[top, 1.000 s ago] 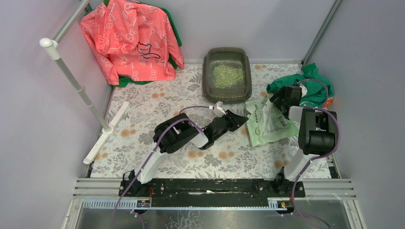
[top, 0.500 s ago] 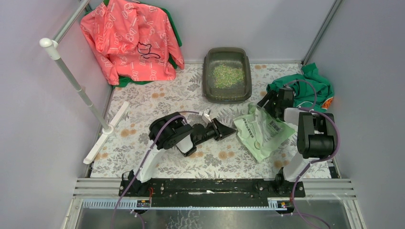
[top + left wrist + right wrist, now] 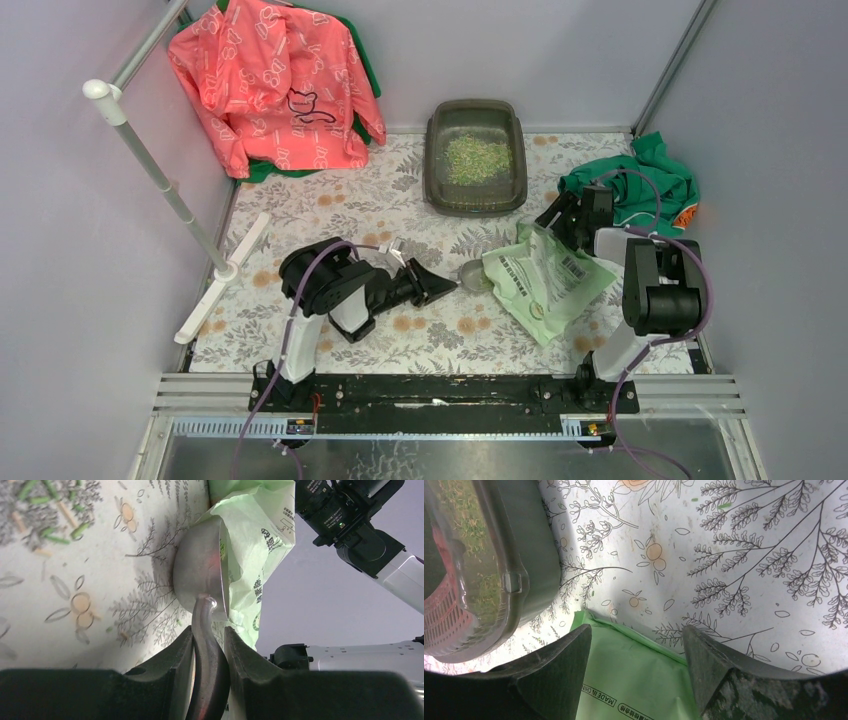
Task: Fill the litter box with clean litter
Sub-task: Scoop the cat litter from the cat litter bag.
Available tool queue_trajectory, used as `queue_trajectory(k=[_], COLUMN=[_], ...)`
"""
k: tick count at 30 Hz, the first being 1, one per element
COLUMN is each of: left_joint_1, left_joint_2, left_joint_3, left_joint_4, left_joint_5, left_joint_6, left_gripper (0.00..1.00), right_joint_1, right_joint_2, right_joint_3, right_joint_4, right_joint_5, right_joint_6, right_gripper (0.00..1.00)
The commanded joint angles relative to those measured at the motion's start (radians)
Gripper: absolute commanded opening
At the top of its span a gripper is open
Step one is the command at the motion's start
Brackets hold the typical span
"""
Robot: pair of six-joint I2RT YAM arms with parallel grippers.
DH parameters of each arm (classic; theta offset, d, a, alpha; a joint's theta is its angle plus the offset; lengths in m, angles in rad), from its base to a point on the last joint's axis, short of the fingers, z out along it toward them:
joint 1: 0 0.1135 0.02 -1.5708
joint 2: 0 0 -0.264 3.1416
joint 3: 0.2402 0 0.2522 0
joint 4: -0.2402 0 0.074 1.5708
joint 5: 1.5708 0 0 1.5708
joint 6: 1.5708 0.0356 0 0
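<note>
The litter box (image 3: 505, 118) is sitting at the far middle of the desk (image 3: 300, 225), close to the back wall, and the clean litter (image 3: 477, 158) is lying inside it as a loose speckled layer over the tray's floor. The left gripper (image 3: 438, 286) is reaching low across the flowered desk cover toward the right, and its jaws are pinching the curved handle of a small metal scoop (image 3: 199, 572). The scoop's bowl is upright low over the cover, with its open face turned up, just beside the mouth of a light green printed bag (image 3: 545, 282). The bag is lying crumpled on the right half of the desk, nearer than the litter box and apart from it. The right gripper (image 3: 558, 214) is hanging over the bag's far end; in the right wrist view its jaws are standing wide apart, with the bag's edge filling the gap between them, and whether they are pressing on it I cannot tell. A green cloth (image 3: 645, 180) is lying bunched behind the right arm, and a pink jacket (image 3: 270, 85) is hanging in the far left corner.
</note>
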Motion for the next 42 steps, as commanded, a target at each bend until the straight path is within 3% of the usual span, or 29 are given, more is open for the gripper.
queue_trajectory(k=[1, 14, 30, 42], left_joint_1=[0.009, 0.010, -0.001, 0.006], left_joint_2=[-0.027, -0.209, -0.164, -0.225], left_joint_3=[-0.080, -0.270, -0.196, -0.191], left_joint_4=[0.059, 0.062, 0.065, 0.065], left_joint_5=[0.014, -0.060, -0.039, 0.067], left_joint_6=[0.046, 0.172, 0.173, 0.051], left_gripper=[0.00, 0.00, 0.00, 0.00], right_joint_1=[0.022, 0.021, 0.021, 0.021], right_joint_2=[-0.023, -0.124, -0.294, -0.394], right_joint_3=[-0.038, -0.055, 0.006, -0.006], right_joint_4=[-0.173, -0.208, -0.368, -0.425], right_joint_5=[-0.027, -0.012, 0.013, -0.018], right_joint_6=[0.001, -0.008, -0.054, -0.087], right_gripper=[0.75, 0.76, 0.78, 0.78])
